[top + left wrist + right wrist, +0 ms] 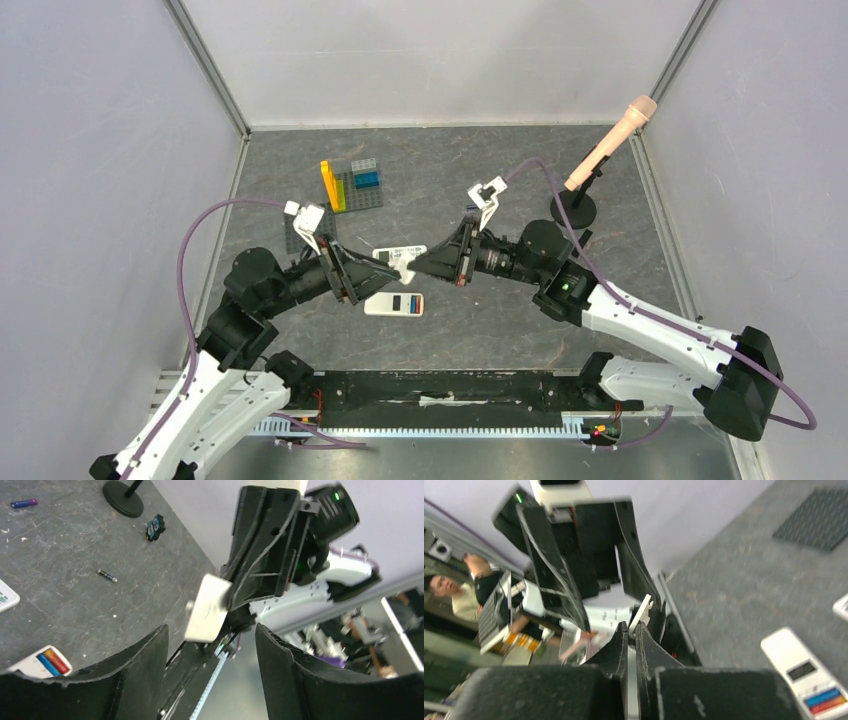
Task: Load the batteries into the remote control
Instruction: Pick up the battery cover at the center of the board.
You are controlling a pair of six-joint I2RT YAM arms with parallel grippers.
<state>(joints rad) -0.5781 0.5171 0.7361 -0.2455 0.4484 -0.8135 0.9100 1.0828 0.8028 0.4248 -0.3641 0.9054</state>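
The white remote (395,303) lies on the table with its compartment open, and a blue and a red battery (50,662) sit in it. It also shows in the right wrist view (809,675). My right gripper (416,264) is shut on a thin white flat cover (207,607), held in the air above the table. My left gripper (384,268) is open, and its jaws (212,645) face the cover's free end without touching it. A dark battery (107,575) and a purple-blue battery (24,503) lie loose on the table.
A second white printed piece (398,252) lies under the grippers. A dark baseplate with yellow and blue bricks (355,185) stands at the back. A pink microphone-like rod (610,135) rises from a round black stand (575,210). A small black-and-blue object (155,527) lies near it.
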